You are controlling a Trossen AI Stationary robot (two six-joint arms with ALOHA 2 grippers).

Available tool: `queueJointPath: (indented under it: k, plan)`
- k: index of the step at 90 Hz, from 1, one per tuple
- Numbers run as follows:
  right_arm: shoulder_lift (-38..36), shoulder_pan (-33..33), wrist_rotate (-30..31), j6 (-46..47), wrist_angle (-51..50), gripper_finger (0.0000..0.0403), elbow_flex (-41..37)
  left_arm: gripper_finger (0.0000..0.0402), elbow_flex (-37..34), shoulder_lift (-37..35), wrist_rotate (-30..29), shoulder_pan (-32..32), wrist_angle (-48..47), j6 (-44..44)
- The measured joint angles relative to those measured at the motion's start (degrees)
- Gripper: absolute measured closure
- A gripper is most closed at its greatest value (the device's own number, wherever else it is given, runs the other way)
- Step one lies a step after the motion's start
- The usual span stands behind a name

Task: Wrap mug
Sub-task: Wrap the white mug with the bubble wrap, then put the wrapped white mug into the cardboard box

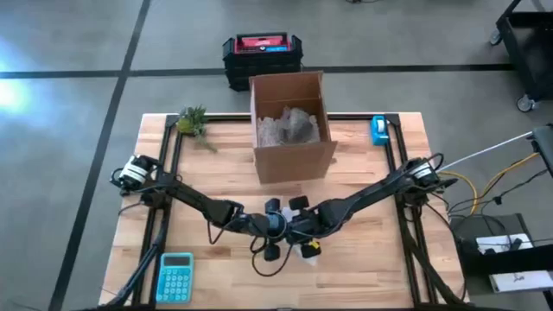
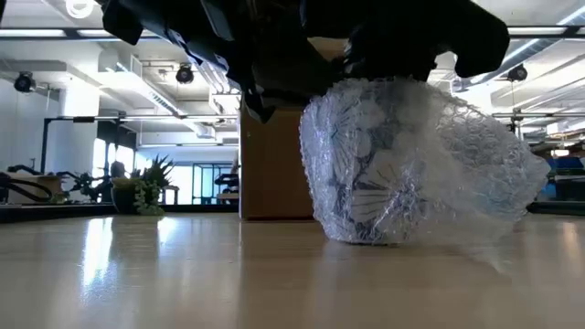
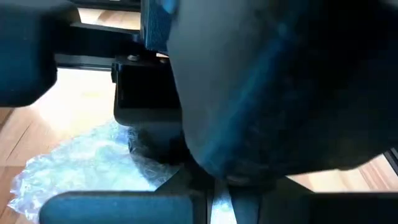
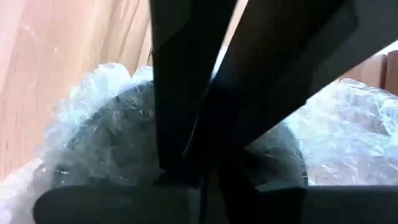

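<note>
Both pincers, left pincer [image 1: 270, 226] and right pincer [image 1: 298, 226], meet low over the desk [image 1: 363, 268] directly above the mug [image 2: 370, 164], which sits under them swathed in bubble wrap [image 2: 475, 155]. Whether either is clamped I cannot tell. Wrapping looks near done; next likely calls for tucking the loose flap trailing beside them.

Clear, shiny bubble wrap [image 2: 457, 174] is covering the patterned mug [image 2: 366, 183], its bubbled surface glinting. The table [image 1: 363, 276] is showing pale, smooth wooden planks with a soft sheen, and the box [image 1: 294, 155] behind is looking like matt brown cardboard.
</note>
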Motion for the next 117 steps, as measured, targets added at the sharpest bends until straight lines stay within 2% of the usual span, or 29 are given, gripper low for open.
queueJointPath:
  k: [23,35,46,55,88,102,109,117]
  plan:
    - [-5.6,0.6,-1.5,1.6,-6.1,0.0385,3.1,0.0379,0.0,0.0,0.0,0.0,-0.2,0.0]
    - [-8.2,0.6,-7.6,7.3,-6.9,0.0384,3.3,0.0379,0.0,0.0,0.0,0.0,-0.2,0.0]
    - [-8.3,0.9,-12.4,6.7,-7.6,0.0375,3.2,0.0379,0.0,0.0,0.0,0.0,-0.2,0.0]
    - [-8.4,1.5,-14.8,5.0,-6.9,0.0344,3.2,0.0379,0.0,0.0,0.0,0.0,-0.2,-0.2]
    - [-8.6,2.9,-14.8,3.5,-3.4,0.0184,3.2,0.0379,0.0,0.0,0.4,0.0,-0.1,-0.2]
    - [-8.7,2.9,-10.5,2.4,1.0,0.0146,2.0,0.0379,0.0,0.0,0.4,0.0,-0.1,-0.2]
    - [-8.4,2.9,-7.6,2.0,1.4,0.0135,1.3,0.0379,0.0,0.0,0.5,0.0,-0.1,-0.2]
    - [-7.3,2.9,-6.9,2.2,1.1,0.0128,1.0,0.0379,0.0,0.0,0.5,0.0,-0.2,-0.2]
